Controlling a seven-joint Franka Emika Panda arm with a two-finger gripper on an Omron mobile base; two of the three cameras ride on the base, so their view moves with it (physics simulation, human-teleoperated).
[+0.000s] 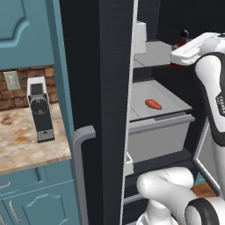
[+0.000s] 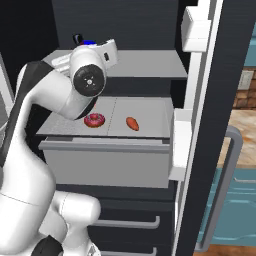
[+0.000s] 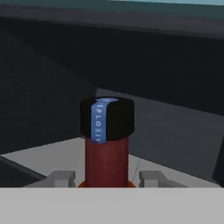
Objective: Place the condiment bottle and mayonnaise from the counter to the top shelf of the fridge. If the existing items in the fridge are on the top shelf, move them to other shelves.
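Condiment bottle (image 3: pixel 106 144) held in gripper at top shelf (image 2: pixel 145 65); donut (image 2: pixel 94 119) left of oblong piece (image 2: pixel 132 123), shelf below.

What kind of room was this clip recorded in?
A simulated home kitchen, most likely: a tall black open fridge with pale grey shelves, a beige marbled stone counter over teal cabinet fronts, and a brick back wall.

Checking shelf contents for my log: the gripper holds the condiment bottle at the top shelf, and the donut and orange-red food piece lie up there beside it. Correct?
Not quite. The gripper does hold the condiment bottle at the top shelf, but the pink donut and the orange-red food piece lie on the shelf below it, as the right base view shows.
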